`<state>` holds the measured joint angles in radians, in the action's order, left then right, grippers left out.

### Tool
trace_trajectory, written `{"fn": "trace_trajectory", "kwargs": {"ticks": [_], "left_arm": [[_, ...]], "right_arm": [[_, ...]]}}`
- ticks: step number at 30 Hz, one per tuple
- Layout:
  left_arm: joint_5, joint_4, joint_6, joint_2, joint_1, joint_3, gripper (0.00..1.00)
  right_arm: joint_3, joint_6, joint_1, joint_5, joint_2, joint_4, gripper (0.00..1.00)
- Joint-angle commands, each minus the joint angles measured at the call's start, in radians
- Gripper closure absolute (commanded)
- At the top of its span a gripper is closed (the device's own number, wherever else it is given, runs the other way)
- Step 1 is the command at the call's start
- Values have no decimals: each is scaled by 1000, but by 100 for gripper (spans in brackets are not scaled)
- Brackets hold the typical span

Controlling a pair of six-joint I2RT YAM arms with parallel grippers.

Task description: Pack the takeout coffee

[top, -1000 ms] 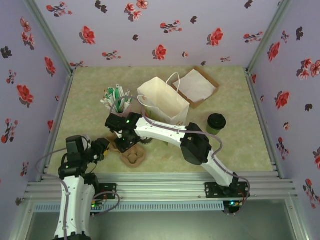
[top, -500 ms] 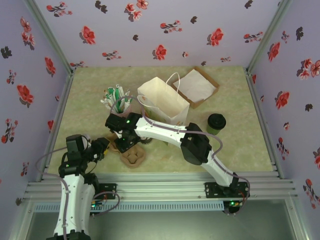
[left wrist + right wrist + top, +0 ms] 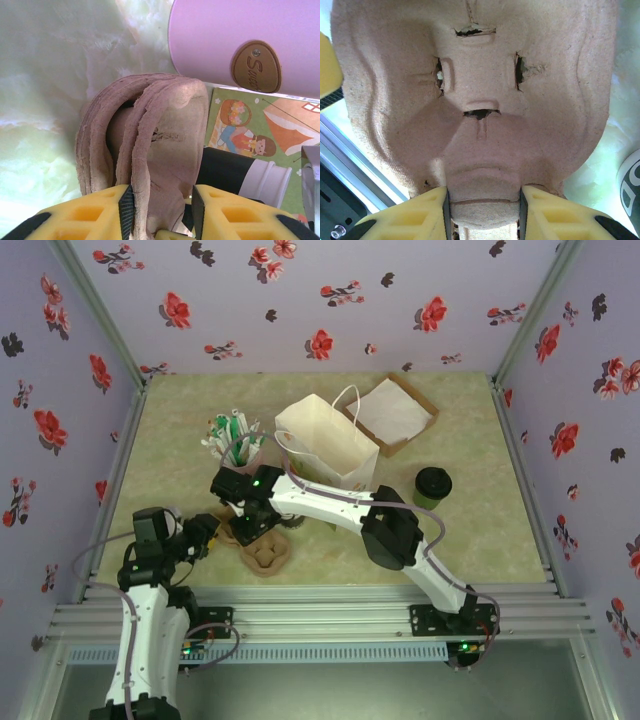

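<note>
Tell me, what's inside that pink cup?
Green-and-white stirrers stick out of the pink cup; their lower ends and the cup's bottom are hidden by its wall.

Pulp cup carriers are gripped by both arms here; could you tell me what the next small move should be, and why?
Probably the right gripper should draw its pulp cup carrier gently away while the left gripper holds firm. Both are shut on carrier edges, and the left wrist view shows a nested stack of layers needing separation.

The left gripper [image 3: 207,534], clamped on a pulp carrier [image 3: 165,145], has edged slightly leftward.
</note>
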<state>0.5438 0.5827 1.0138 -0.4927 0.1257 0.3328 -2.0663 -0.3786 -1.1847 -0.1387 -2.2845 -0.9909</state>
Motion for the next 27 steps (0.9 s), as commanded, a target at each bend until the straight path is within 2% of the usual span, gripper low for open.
{"fn": "trace_trajectory", "kwargs": {"ticks": [1, 6, 27], "left_arm": [[5, -12, -30, -6, 11, -16, 58], [11, -21, -34, -25, 11, -20, 53], [12, -20, -43, -24, 11, -27, 52]], "right_arm": [[-23, -4, -6, -27, 18, -4, 64], [-29, 1, -10, -26, 16, -8, 64], [-19, 4, -16, 37, 63, -12, 64]]}}
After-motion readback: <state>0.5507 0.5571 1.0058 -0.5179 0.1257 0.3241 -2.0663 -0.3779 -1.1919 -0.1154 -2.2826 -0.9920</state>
